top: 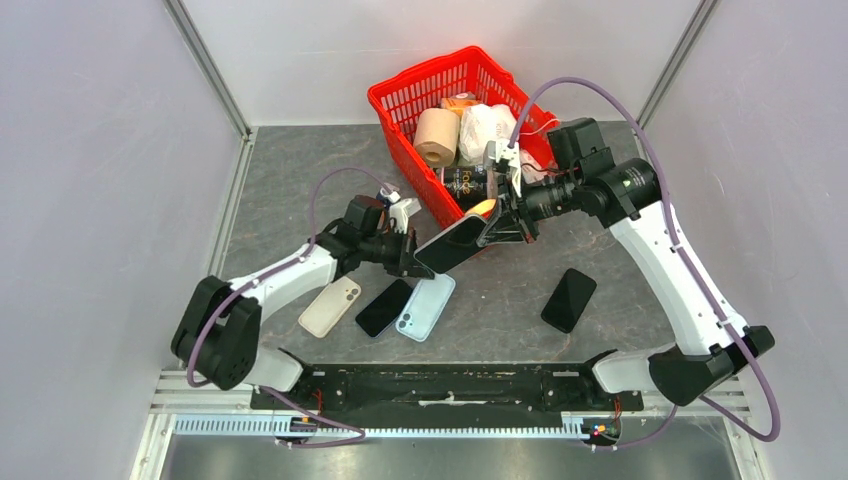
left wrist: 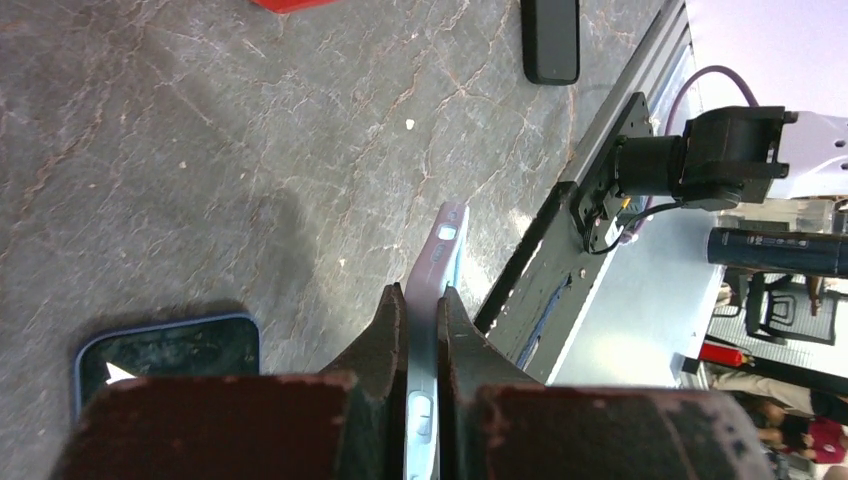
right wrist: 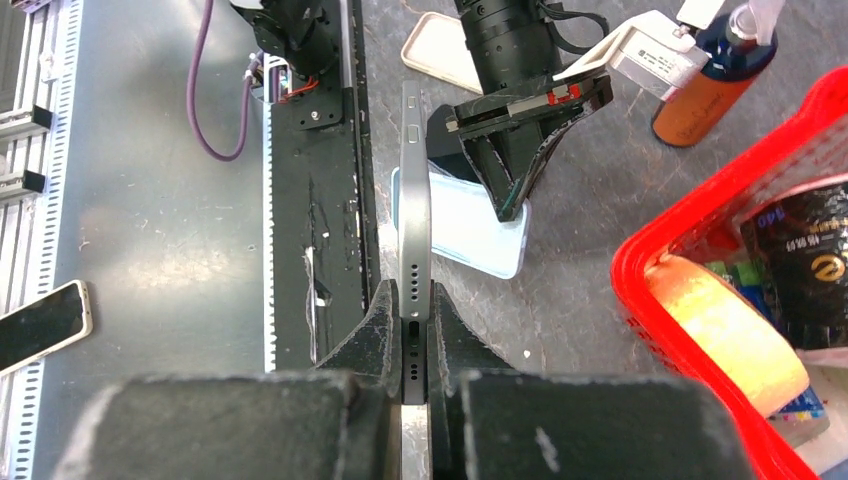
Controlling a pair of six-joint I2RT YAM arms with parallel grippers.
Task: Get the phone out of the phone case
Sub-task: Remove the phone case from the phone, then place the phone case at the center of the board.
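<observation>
Surface [top: 280, 160] grey stone-look, plain pale walls. Red basket [top: 400, 110] at 12, contents part hidden. Phone [top: 455, 243] aloft at ctr; case [left wrist: 440, 250] seen edge-on, seam w/ phone unclear. L fingers [left wrist: 385, 330] clamp light blue phone, upper end; R fingers [right wrist: 375, 330] clamp case, 2 o'clock end.

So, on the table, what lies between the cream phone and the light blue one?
A black phone lies between the cream phone and the light blue phone; the top view shows it.
</observation>
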